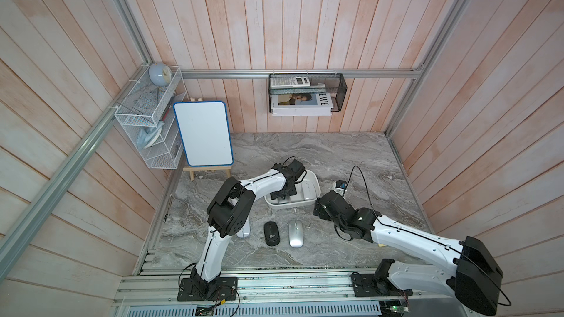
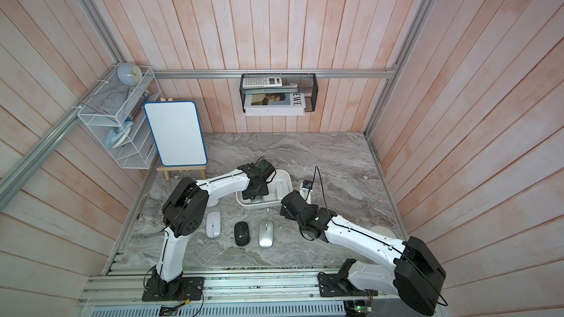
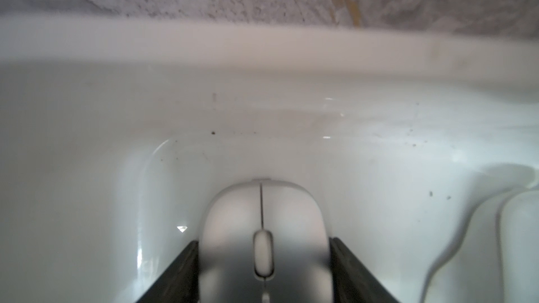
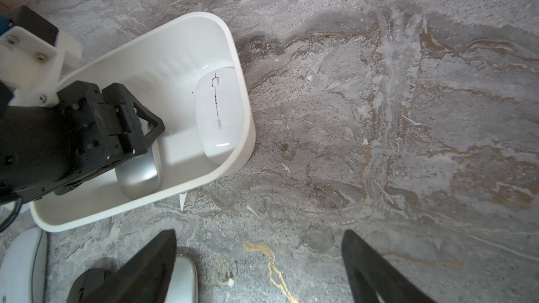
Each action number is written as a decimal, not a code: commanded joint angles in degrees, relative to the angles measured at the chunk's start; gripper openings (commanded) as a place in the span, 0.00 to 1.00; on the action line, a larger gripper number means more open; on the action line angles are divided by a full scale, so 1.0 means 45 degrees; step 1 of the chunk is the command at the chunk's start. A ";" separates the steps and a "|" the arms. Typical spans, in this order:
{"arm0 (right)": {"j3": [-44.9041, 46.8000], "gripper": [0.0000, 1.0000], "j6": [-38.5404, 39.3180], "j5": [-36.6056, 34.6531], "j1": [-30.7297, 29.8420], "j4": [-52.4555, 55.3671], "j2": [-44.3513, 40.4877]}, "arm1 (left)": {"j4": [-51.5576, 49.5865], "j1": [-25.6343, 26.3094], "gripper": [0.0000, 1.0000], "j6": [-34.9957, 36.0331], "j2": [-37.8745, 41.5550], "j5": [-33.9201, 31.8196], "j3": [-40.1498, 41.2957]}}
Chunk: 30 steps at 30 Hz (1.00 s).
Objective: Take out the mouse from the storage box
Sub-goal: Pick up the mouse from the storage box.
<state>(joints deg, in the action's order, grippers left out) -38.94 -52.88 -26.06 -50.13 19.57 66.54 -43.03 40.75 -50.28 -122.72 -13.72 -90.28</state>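
Down inside the storage box [image 4: 248, 141], the left tool [image 3: 264, 243], pinching a silver-backed mouse [image 3: 262, 208] from both sides. Seen from the left wrist: one dark finger [image 3: 186, 269] flat against each flank of that mouse, scroll wheel centred between them, nose pointing at the box's far wall. Cannot tell whether lifted clear of the box floor or resting on it.

Beside it in the same box, apart from the tool and close against the right short wall: a glossy white mouse [image 4: 221, 112], lying flat, untouched.

In both top views, the box sitting mid-desk on the grey marbled desk [image 4: 379, 112], turned at a slant, with the left arm bent over it from above.

Outside the box, just beside its corner: the right tool [image 4: 259, 233], fingers spread wide, nothing between them but bare desk. Hovers low over the desk.

In a row on the desk, nearer the robot's base than the box, all lying flat and apart from one another: a flat white mouse [image 2: 213, 224], a black mouse [image 1: 271, 233] and a silver mouse [image 1: 295, 233]. In a top view, the flat white one mostly hidden behind the left arm's elbow.

At the back-left corner, a whiteboard [image 1: 203, 132] propped on a small wooden easel, next to a white wire rack [image 1: 146, 123] on the side wall. On the rear wall, a black mesh basket [image 1: 335, 93] with a calculator and a book.
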 commanded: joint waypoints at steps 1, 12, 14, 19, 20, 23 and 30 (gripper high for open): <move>0.0349 0.92 0.0014 -0.0157 0.0127 0.0328 -0.0460 | 0.0654 -0.0101 0.64 -0.0241 -0.0255 0.0377 0.0467; 0.0782 0.92 -0.0177 -0.0005 0.0243 0.0514 -0.1115 | 0.0848 -0.0033 0.56 0.0035 0.1422 -0.0569 0.0844; 0.0770 0.92 -0.0182 0.0030 0.0257 0.0552 -0.1135 | 0.0751 -0.0013 0.56 0.0118 0.1666 -0.0730 0.0843; 0.0789 0.92 -0.0260 0.0030 0.0253 0.0702 -0.1308 | 0.0453 -0.0003 0.55 0.0236 0.2059 -0.0926 0.0703; 0.0788 0.92 -0.0260 0.0006 0.0259 0.0728 -0.1371 | 0.0406 0.0006 0.55 0.0256 0.2164 -0.0918 0.0651; 0.0763 0.92 -0.0260 -0.0104 0.0251 0.0935 -0.1571 | 0.0238 0.0113 0.55 0.0324 0.2492 -0.0984 0.0537; 0.0553 0.92 -0.0126 -0.0632 0.0283 0.1745 -0.2248 | -0.0327 0.0672 0.55 0.0319 0.3457 -0.1363 0.0419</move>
<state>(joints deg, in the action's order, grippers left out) -36.01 -53.56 -26.41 -49.32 23.90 58.00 -42.83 42.63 -49.50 -110.41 -17.76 -86.70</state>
